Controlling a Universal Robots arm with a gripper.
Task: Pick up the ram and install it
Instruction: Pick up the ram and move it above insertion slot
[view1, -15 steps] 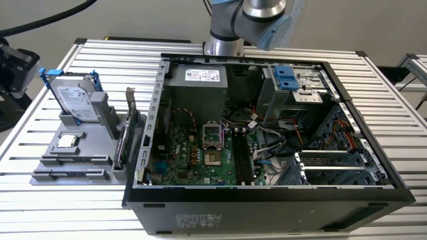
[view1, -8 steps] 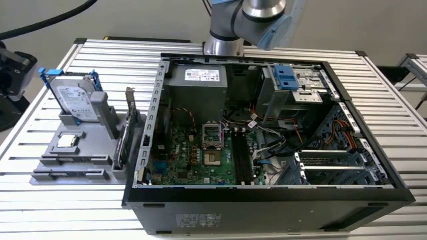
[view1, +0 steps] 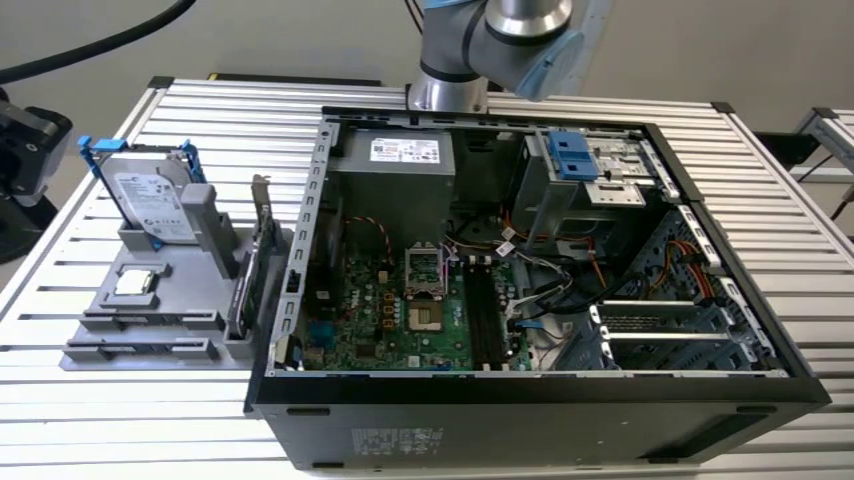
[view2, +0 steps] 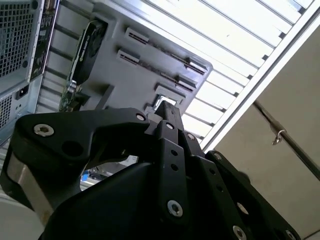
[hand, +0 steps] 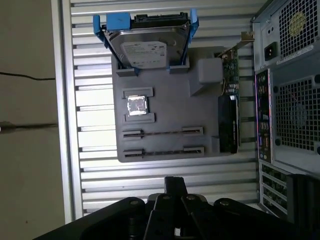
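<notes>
While the gripper hangs with its fingers drawn together and nothing between them, the ram stands on edge in a slot of the grey holder, well ahead of the fingertips and untouched. By my reading the pick-up step is not yet under way. It calls for parting the fingers and lining them across the stick's thin edge.

Table slats were washed bright at the left and lower left in exterior view; case interior lay shaded. Table slats glared white in both wrist views.
</notes>
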